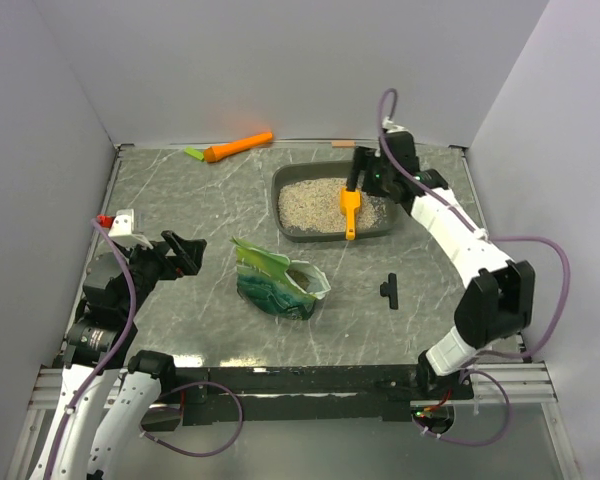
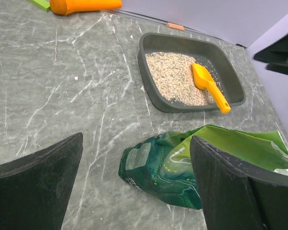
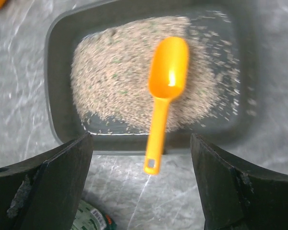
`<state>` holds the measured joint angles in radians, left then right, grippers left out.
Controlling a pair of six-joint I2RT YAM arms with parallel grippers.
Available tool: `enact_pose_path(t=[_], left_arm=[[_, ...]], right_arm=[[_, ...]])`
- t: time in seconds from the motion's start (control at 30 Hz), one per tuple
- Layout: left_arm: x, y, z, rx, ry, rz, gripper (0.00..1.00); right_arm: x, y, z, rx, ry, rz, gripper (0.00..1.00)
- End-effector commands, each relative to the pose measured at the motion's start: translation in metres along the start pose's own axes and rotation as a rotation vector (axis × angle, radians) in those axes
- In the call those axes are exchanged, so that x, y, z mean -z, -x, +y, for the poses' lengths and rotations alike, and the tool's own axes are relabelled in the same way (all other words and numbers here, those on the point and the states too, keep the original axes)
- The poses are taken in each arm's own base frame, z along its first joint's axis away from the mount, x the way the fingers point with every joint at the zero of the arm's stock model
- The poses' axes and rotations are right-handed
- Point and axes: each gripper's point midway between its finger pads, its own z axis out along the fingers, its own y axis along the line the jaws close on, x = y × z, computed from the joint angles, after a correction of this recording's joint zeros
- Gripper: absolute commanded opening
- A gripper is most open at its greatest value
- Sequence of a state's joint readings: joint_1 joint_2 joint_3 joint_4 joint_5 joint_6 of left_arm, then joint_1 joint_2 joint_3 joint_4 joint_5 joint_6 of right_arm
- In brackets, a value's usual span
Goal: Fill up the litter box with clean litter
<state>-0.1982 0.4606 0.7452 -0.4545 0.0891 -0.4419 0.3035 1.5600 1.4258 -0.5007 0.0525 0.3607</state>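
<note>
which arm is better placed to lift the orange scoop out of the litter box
Right. The right gripper hangs open directly over the scoop, whose handle rests on the litter box rim. The left gripper, also open, sits far off beside the green bag.

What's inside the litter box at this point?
The clean litter covers most of the litter box floor, thinning toward one end. An orange scoop lies on top, handle over the rim. The litter under its bowl is hidden.

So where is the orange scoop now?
Top view, right of centre: the scoop lies on the litter in the litter box, handle over its near rim.
</note>
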Motion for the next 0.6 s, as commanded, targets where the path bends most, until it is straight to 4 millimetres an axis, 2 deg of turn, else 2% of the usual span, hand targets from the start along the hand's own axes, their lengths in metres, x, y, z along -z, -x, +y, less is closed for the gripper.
enact_pose_path(t=[0.0, 0.17, 0.27, 0.43, 0.57], left_arm=[[0.002, 0.006, -0.003, 0.002, -0.009, -0.024, 0.97], [0.0, 0.003, -0.004, 0.002, -0.017, -0.012, 0.97], [0.001, 0.004, -0.005, 0.002, -0.023, -0.014, 0.97], [0.001, 0.004, -0.006, 0.0, -0.029, -0.017, 0.97], [0.002, 0.005, -0.007, -0.001, -0.032, -0.02, 0.97]], right_arm=[[-0.028, -0.031, 0.016, 0.142, 0.039, 0.128, 0.88], [-0.057, -0.056, 0.012, 0.176, -0.035, 0.21, 0.86], [-0.064, -0.066, 0.003, 0.178, -0.076, 0.226, 0.86], [-0.068, -0.07, -0.003, 0.192, -0.104, 0.238, 0.86], [-0.076, -0.082, -0.005, 0.189, -0.108, 0.267, 0.86]])
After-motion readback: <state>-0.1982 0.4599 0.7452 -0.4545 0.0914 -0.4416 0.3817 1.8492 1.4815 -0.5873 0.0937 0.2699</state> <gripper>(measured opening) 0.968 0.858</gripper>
